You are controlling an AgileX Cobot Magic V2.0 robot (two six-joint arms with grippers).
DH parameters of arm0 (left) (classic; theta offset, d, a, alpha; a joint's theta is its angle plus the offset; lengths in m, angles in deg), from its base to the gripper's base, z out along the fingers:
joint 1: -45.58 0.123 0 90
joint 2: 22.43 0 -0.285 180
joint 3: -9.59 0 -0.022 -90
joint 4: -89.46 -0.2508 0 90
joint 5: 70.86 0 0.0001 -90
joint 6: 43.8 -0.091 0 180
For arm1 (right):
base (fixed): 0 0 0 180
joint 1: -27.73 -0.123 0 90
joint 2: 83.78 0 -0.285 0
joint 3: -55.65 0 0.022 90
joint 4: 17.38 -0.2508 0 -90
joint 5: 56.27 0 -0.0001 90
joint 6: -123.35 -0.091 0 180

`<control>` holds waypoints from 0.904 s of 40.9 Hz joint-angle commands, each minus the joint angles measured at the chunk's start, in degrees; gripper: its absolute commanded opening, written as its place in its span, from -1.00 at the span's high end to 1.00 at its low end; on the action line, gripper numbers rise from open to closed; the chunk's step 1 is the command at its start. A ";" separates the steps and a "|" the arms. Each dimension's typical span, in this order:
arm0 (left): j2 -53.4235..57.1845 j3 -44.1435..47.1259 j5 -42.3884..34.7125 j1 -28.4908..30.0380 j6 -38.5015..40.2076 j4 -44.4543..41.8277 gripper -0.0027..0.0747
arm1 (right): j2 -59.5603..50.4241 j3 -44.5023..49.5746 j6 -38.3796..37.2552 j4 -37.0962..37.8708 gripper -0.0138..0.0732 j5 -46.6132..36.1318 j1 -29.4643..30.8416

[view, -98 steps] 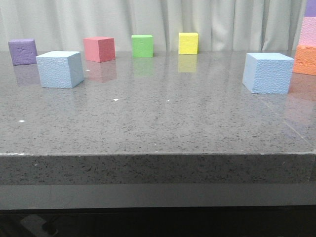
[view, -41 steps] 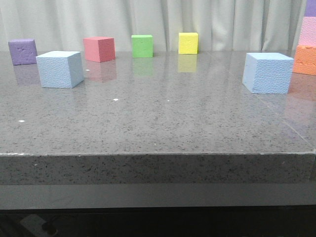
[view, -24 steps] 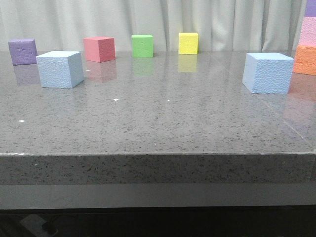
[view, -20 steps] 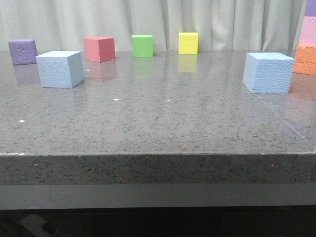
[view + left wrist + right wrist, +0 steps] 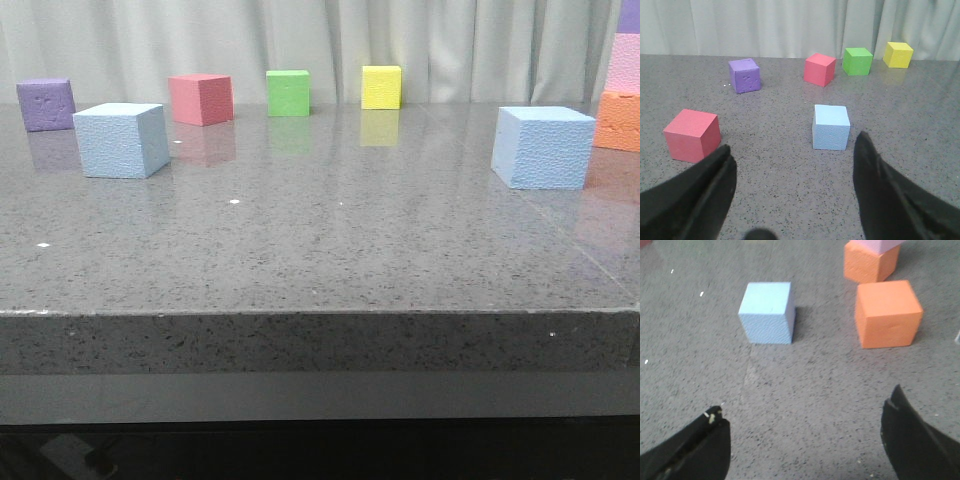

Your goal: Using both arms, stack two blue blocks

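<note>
No blocks moved; orange cube (image 5: pixel 888 313) sits near right blue block (image 5: pixel 543 147).

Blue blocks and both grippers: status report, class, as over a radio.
Left gripper open, right gripper open, both empty. Left blue block and right blue block apart, unstacked. Nothing between them.

Left gripper (image 5: pixel 792 170): two matte black fingers (image 5: pixel 700 197), broad and wedge-shaped, tapering to blunt uneven tips; a small rounded black nub sits low between them. Right gripper (image 5: pixel 807 432): same matte black, irregular outline, one finger (image 5: pixel 912 440) with a pointed tip, the other with pale scuffs or flecks at its tip. No cables, screws or markings visible.
</note>
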 commanded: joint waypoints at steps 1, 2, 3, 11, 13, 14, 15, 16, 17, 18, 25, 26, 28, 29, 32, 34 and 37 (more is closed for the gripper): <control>-0.85 -1.61 -4.27 -0.48 0.50 0.16 -0.34 | 4.31 -5.50 4.83 -3.42 -0.76 -0.61 -0.85; -0.85 -1.61 -4.27 -0.48 0.50 0.16 -0.34 | 5.72 -6.85 5.50 -3.86 -0.76 0.09 -1.36; -0.85 -1.61 -4.27 -0.48 0.50 0.16 -0.34 | 7.10 -7.92 6.24 -4.17 -0.76 1.09 -1.80; -0.85 -1.61 -4.27 -0.48 0.50 0.16 -0.34 | 19.09 -18.63 6.75 -4.37 -0.76 7.13 -7.19; -0.85 -1.61 -4.27 -0.48 0.50 0.16 -0.34 | 22.14 -20.90 6.69 -4.37 -0.76 8.36 -8.38; -0.85 -1.61 -4.27 -0.48 0.50 0.16 -0.34 | 23.48 -22.42 6.69 -4.31 -0.76 8.83 -9.16; -0.85 -1.61 -4.27 -0.48 0.50 0.16 -0.34 | 25.22 -23.58 6.49 -4.31 -0.76 9.56 -9.72; -0.85 -1.61 -4.27 -0.48 0.50 0.16 -0.34 | 26.51 -25.20 6.26 -4.15 -0.76 10.16 -10.44; -0.85 -1.61 -4.27 -0.48 0.50 0.16 -0.34 | 28.27 -26.46 5.72 -3.75 -0.76 10.85 -11.09; -0.85 -1.61 -4.27 -0.48 0.50 0.16 -0.34 | 29.58 -28.16 4.92 -3.23 -0.76 11.39 -11.54; -0.85 -1.61 -4.27 -0.48 0.50 0.16 -0.34 | 39.89 -39.29 -7.04 8.23 -0.76 15.77 -14.12; -0.85 -1.61 -4.27 -0.48 0.50 0.16 -0.34 | 41.29 -40.96 -8.48 10.12 -0.76 16.41 -14.29; -0.85 -1.61 -4.27 -0.48 0.50 0.16 -0.34 | 43.32 -43.32 -11.42 12.50 -0.76 17.32 -14.34; -0.85 -1.61 -4.27 -0.48 0.50 0.16 -0.34 | 44.58 -44.76 -12.54 13.64 -0.76 17.78 -14.34; -0.85 -1.61 -4.27 -0.48 0.50 0.16 -0.34 | 47.58 -48.05 -15.26 16.14 -0.76 18.61 -14.34; -0.85 -1.61 -4.27 -0.48 0.50 0.16 -0.34 | 49.49 -49.95 -16.39 17.18 -0.76 19.02 -14.34; -0.85 -1.61 -4.27 -0.48 0.50 0.16 -0.34 | 52.31 -52.21 -17.20 18.01 -0.76 19.07 -14.24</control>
